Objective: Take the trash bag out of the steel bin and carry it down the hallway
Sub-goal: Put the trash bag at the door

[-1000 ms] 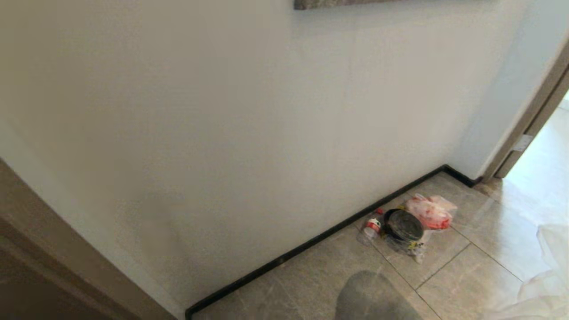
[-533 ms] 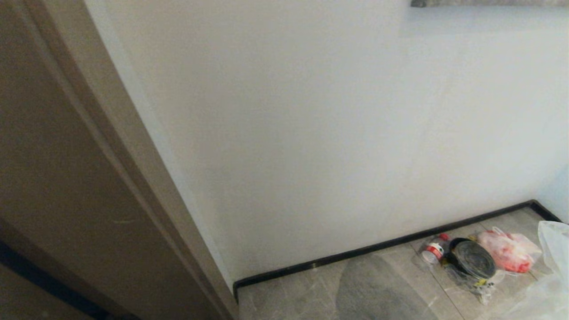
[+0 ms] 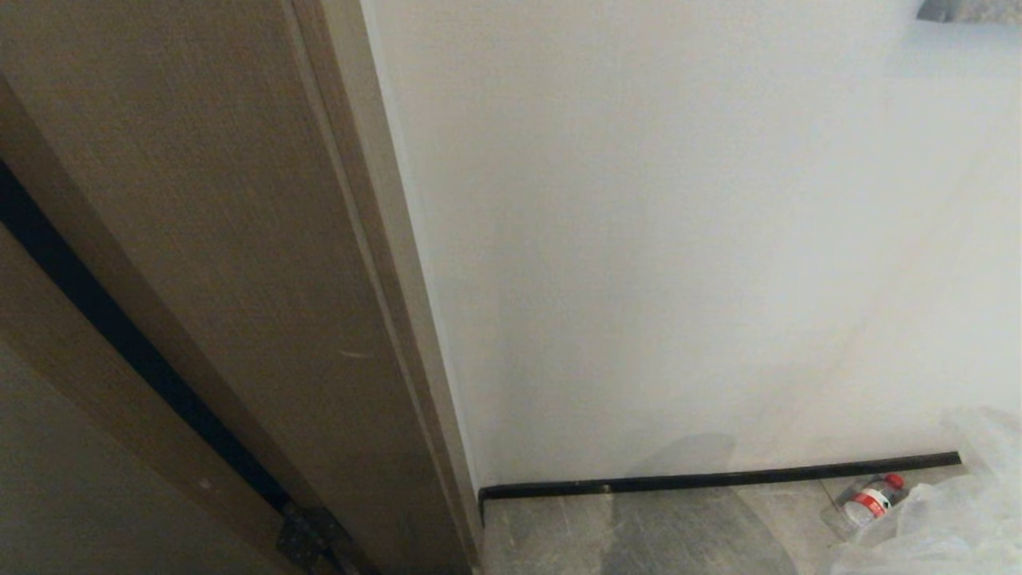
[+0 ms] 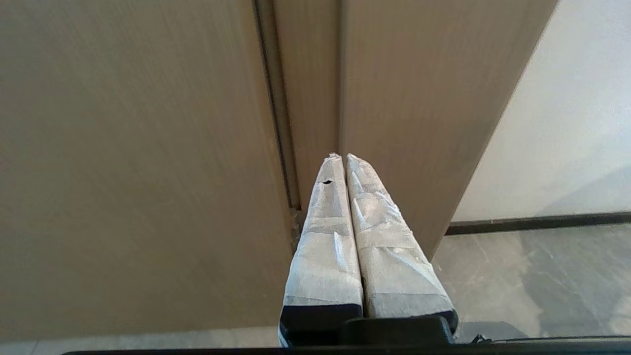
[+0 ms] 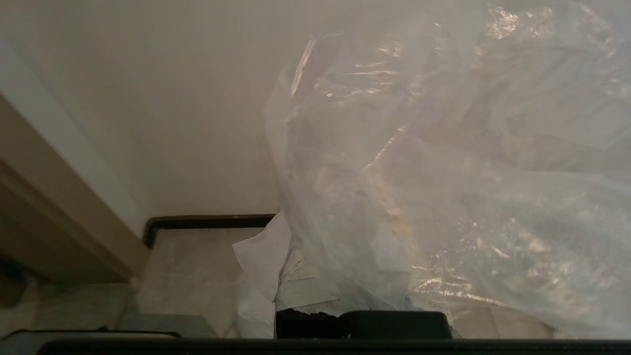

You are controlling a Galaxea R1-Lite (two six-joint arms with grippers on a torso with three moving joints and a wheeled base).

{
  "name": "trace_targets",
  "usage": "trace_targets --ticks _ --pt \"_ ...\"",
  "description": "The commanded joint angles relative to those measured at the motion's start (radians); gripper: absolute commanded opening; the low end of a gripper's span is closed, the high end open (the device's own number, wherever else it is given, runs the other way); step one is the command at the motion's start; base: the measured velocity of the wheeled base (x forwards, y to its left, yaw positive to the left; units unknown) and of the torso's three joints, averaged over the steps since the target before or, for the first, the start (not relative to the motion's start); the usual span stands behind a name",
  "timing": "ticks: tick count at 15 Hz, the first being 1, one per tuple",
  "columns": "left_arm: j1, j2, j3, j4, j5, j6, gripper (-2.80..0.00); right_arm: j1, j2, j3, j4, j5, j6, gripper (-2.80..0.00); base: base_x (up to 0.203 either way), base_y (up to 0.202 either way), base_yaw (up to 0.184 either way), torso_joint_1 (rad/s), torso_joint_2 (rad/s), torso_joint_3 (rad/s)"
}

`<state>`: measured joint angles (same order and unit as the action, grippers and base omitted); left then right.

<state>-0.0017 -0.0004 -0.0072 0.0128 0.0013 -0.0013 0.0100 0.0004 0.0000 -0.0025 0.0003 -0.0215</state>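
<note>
A brown door frame (image 3: 239,263) fills the left, a white wall (image 3: 679,239) with black skirting (image 3: 718,481) beside it. The left gripper (image 4: 342,160) points at the frame, jaws pressed together, empty. At far right a small plastic bottle (image 3: 870,501) lies beside the trash bag (image 5: 443,172), which is clamped in the right gripper, whose jaws it hides.

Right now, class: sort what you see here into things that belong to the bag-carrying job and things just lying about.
Part of the job:
- trash bag, draped over the shut right gripper
- hallway floor

Just lying about:
- plastic bottle by the wall
- wooden door
- left gripper, shut and empty
</note>
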Motion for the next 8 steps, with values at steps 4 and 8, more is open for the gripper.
trace_targets --ticks 4,8 --pt "0.0 0.0 0.001 0.001 0.0 0.0 -2.8 0.001 0.001 0.002 0.002 0.001 -0.003 -2.8 0.0 0.0 0.0 0.0 0.0 0.0" --pt "0.0 0.0 0.0 0.001 0.0 -0.002 -2.8 0.001 0.001 0.002 0.002 0.001 -0.003 -2.8 0.0 0.0 0.0 0.004 0.0 -0.151"
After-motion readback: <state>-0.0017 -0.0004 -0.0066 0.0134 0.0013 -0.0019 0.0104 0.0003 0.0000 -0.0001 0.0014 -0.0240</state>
